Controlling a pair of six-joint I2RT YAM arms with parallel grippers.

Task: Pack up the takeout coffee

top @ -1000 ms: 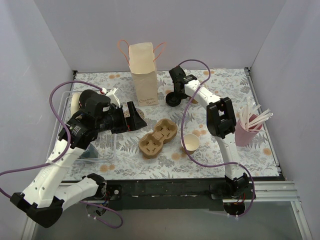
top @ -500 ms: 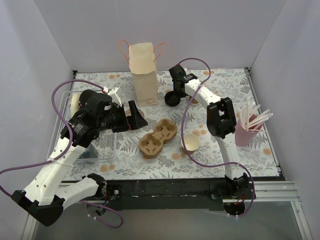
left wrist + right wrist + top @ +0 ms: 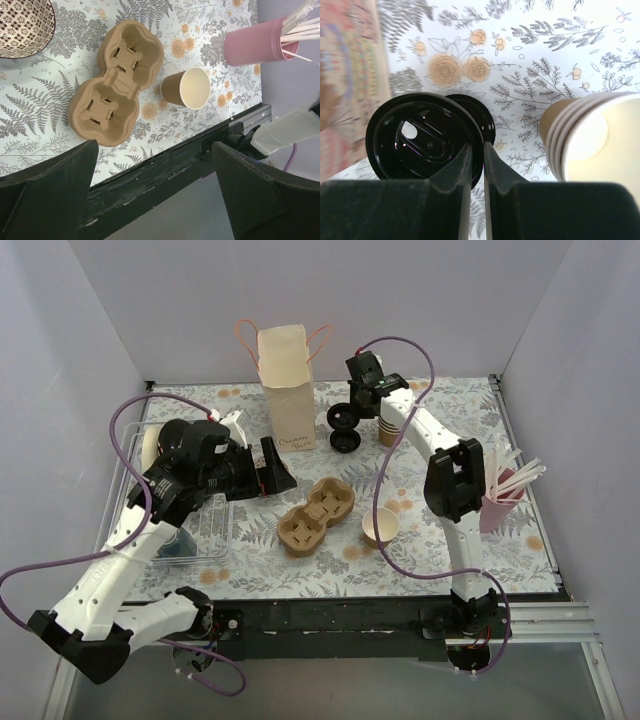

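Right gripper (image 3: 476, 147) clenched on the rim of a black lid (image 3: 420, 145). I read it as held over a second lid (image 3: 347, 442) lying on the table, beside the stack of lidless cups (image 3: 580, 135). Left gripper (image 3: 152, 150) spread wide, gripping nothing, hanging left of the pulp carrier (image 3: 112, 90). The single paper cup (image 3: 186, 89) sits uncovered just beside that carrier.

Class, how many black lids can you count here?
2. One lid is pinched by its rim in the right gripper; the other lid lies on the table beneath it. More may be hidden.
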